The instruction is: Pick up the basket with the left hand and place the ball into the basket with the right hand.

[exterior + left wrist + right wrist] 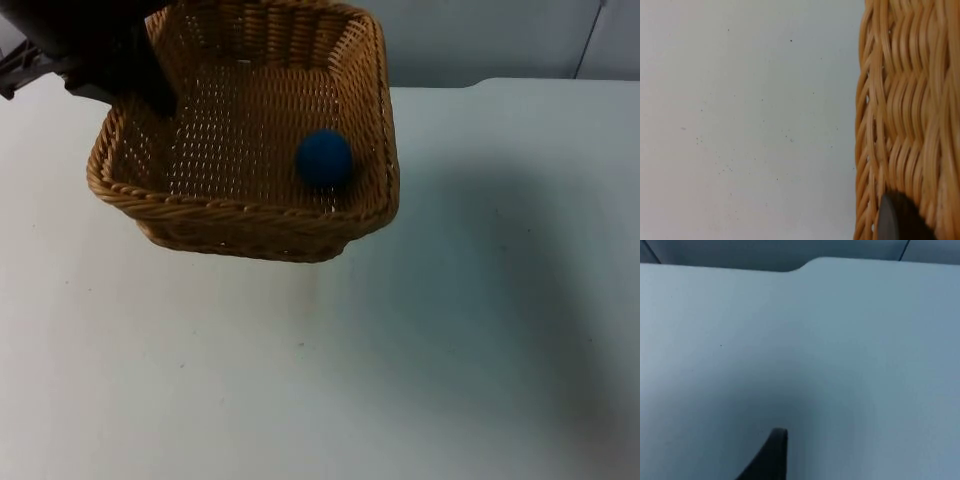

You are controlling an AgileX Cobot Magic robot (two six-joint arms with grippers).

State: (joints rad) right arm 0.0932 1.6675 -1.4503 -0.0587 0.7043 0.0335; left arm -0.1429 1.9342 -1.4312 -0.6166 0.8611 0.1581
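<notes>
The white table (420, 330) spreads wide beneath me, ending at the grey partition wall (480, 35). Above it hangs the wicker basket (250, 215), lifted clear and tilted, its shadow on the surface below. My left gripper (150, 95) is clamped on the basket's left rim, one black fingertip (897, 220) pressed against the woven wall. My right gripper (771, 455) hovers over bare table; whether it is parted or closed I cannot tell. The blue ball (323, 158) lies inside the basket, near its right wall.
</notes>
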